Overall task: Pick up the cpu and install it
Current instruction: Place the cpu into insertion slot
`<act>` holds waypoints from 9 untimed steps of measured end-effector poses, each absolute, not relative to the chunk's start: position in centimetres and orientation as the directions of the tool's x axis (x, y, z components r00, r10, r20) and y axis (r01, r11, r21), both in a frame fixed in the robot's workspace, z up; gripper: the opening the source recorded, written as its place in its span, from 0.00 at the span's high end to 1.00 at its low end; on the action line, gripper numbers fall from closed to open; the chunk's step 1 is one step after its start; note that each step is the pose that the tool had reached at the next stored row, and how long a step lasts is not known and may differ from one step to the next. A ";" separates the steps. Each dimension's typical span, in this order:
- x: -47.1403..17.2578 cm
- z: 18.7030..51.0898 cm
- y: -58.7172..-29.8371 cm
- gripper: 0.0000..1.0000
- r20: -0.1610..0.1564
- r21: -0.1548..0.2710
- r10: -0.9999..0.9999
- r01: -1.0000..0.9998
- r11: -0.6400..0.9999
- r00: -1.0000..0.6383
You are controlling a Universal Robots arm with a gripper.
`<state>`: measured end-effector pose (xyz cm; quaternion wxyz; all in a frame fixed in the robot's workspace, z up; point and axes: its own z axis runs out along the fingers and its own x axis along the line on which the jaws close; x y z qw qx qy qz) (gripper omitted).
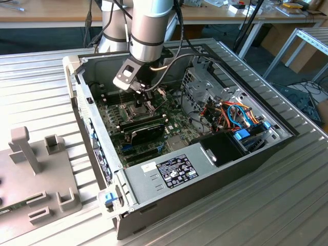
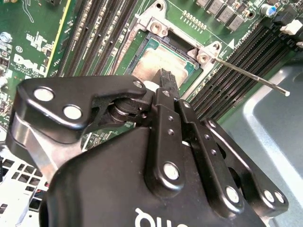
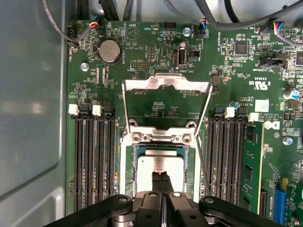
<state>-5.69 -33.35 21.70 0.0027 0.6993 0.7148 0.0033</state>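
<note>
1. cpu [image 3: 161, 163]: a silver-topped square. You find it lying flat inside the open socket on the green motherboard [image 3: 142, 52].
2. gripper [image 3: 161, 178]: its black fingers are pressed together and pinch nothing. The tips are at the cpu's top, and you cannot tell whether they touch it.
3. socket frame [image 3: 165, 82]: hinged up, just beside the cpu.
4. lever rod [image 2: 251, 75]: angled off the board.
5. memory slots [image 3: 94, 156]: on both sides of the socket.
6. power supply [image 1: 143, 178]: it carries a black printed label [image 1: 174, 171] and sits well apart from the socket.

Robotics lab, open computer case [image 1: 215, 179], slatted metal table [image 1: 41, 87], wooden workbenches [image 1: 51, 13]
</note>
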 end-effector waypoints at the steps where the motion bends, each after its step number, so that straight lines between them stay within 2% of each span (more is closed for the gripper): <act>1: -5.7 21.5 -33.4 0.89 0.000 0.008 1.000 1.000 0.022 -0.022; 9: -5.7 21.2 -33.4 0.89 0.000 0.008 1.000 1.000 0.022 -0.022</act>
